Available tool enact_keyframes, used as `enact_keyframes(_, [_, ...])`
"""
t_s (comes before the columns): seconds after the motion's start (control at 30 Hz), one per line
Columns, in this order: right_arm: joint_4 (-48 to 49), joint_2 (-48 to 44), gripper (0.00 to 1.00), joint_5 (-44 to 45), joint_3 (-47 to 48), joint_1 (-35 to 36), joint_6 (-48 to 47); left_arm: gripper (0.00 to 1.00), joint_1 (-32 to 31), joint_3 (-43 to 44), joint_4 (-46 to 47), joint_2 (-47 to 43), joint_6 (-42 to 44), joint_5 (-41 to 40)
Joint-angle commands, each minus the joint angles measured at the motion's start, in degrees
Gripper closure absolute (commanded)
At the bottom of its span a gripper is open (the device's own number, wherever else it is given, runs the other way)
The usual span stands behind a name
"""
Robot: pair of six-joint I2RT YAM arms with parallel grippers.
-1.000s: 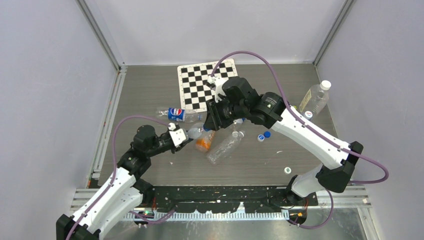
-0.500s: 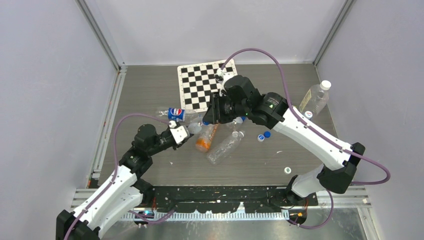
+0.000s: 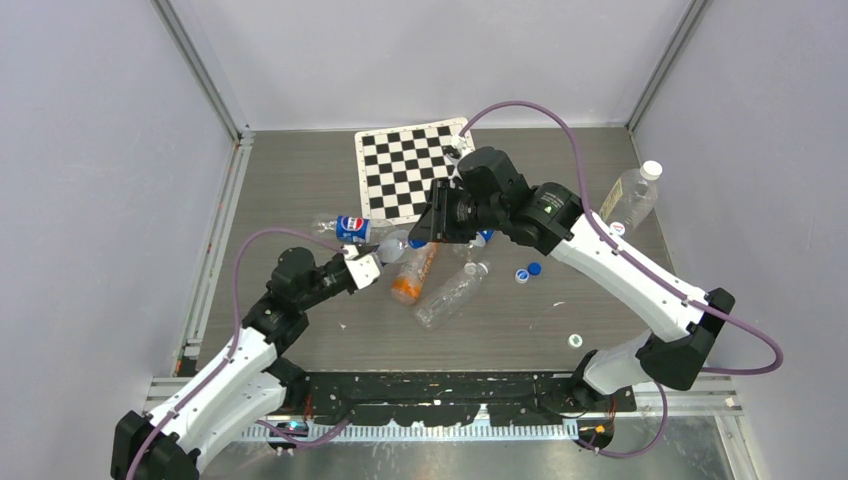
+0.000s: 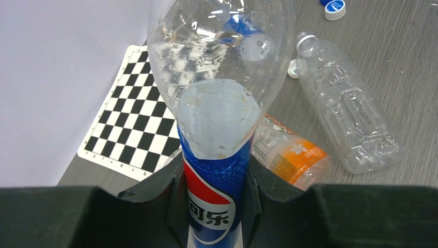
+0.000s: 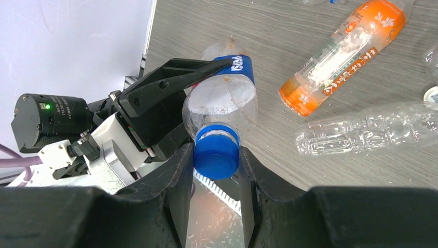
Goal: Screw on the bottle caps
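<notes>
Left gripper (image 4: 214,191) clamps the Pepsi bottle (image 4: 217,119) at its blue label, fingers pressed on either side; the bottle's neck points toward the right arm. Right gripper (image 5: 215,173) pinches a blue cap (image 5: 217,155) between both fingers; the cap sits on the bottle's mouth. Loose blue caps (image 3: 522,275) lie near a clear bottle (image 3: 450,293); an orange-labelled bottle (image 3: 410,278) lies beside it; a white cap (image 3: 575,340) lies apart, nearer the arm bases.

Grey table (image 3: 300,180) with checkerboard mat (image 3: 405,170), bottles (image 3: 450,293), bottle caps (image 3: 522,275)
</notes>
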Motion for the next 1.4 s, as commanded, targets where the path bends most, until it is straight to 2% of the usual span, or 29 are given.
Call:
enact_keyframes(0.0, [-0.56, 0.06, 0.94, -4.42, -1.05, -0.72, -0.88, 0.65, -2.07, 0.74, 14.74, -1.7, 3.37, 5.03])
enact_keyframes(0.33, [-5.71, 1.93, 0.94, -3.92, 2.81, -1.05, -9.55, 0.65, -2.37, 0.1, 11.34, -2.14, 5.15, 5.54])
enact_keyframes(0.5, [-5.12, 2.46, 0.94, -2.7, 2.58, -1.04, -8.82, 0.66, -3.15, -0.47, 13.05, -2.02, 2.66, 2.83])
enact_keyframes(0.87, [2.05, 1.62, 0.94, 0.66, -1.67, -1.04, 5.94, 0.67, -5.55, 0.21, 16.14, -0.92, 0.9, -2.58])
enact_keyframes(1.07, [1.63, 1.99, 0.95, 1.56, -2.55, -1.02, 12.65, 0.67, -5.88, 0.55, 16.28, -0.85, 1.82, -3.62])
enact_keyframes(1.37, [6.26, -0.09, 0.95, 3.41, -8.38, -1.04, 27.74, 0.67, -6.72, 0.65, 18.28, 0.27, 2.3, -6.82])
